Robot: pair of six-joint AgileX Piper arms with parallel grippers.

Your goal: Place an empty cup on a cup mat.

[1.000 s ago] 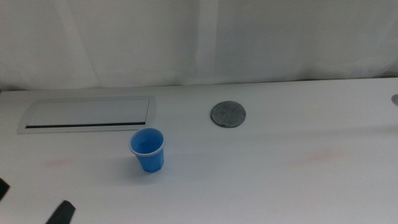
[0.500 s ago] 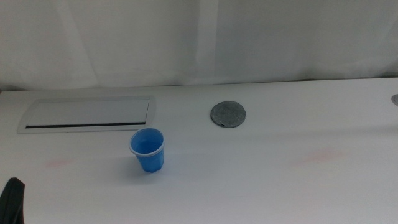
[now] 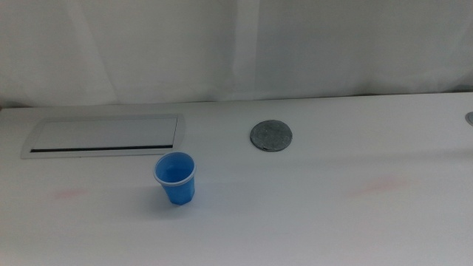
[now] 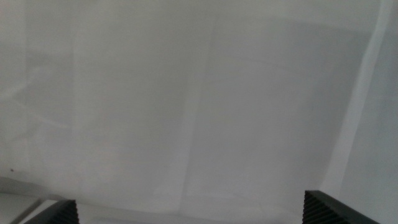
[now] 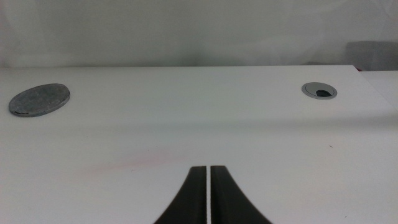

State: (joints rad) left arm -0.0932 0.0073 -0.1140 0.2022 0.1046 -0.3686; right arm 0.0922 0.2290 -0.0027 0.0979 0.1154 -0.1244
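Nearest, middle view: cup (image 3: 176, 178) upright on white table (image 3: 310, 214), lower left of centre, empty, untouched. Behind it, upper left: white panel (image 3: 103, 136) with dark slot. Cup mat (image 3: 270, 135) flat at upper centre, well apart from cup. Neither arm in this view. Right gripper (image 5: 208, 196) low over table, jaws nearly closed, holding nothing. Left gripper (image 4: 189, 214) jaws wide apart, empty, facing white curtain (image 4: 186, 93).
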